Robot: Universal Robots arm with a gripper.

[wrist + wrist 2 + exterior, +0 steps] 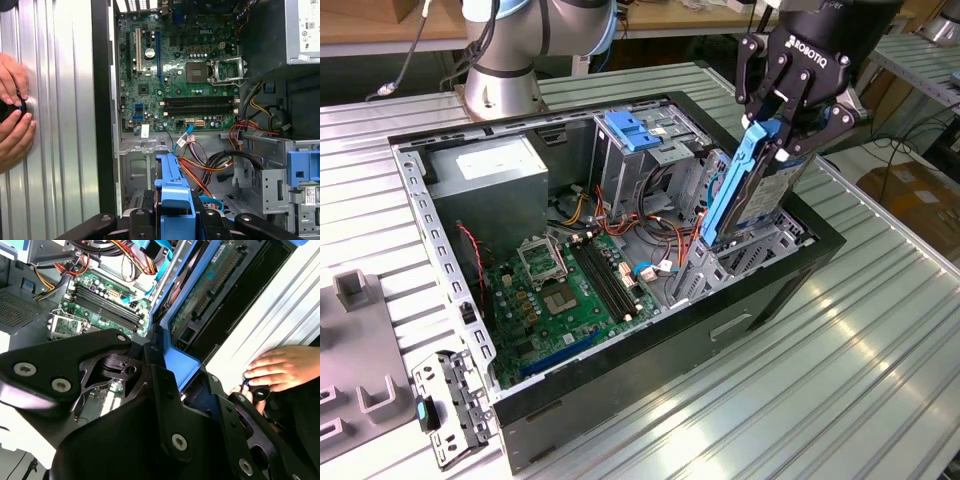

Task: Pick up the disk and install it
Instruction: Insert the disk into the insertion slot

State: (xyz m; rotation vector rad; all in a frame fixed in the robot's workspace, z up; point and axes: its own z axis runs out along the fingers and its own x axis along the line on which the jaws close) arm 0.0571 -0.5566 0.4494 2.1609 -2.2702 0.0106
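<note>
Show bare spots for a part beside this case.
Bare: ribbed table between the case and the exterior view's right edge. Crowded: the case interior, with the claw gripping the disk at its bay; grey fixtures at the exterior view's left.

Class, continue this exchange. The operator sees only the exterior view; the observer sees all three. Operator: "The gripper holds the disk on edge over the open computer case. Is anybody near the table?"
Observer: Yes. In the first wrist view a person's hands lie on the ribbed table beside the case, touching a small black round object.
Operator: Which face of the disk is turned away from me?
Observer: Its green circuit-board side. In the second wrist view that side of the disk shows, framed by the blue rail.
</note>
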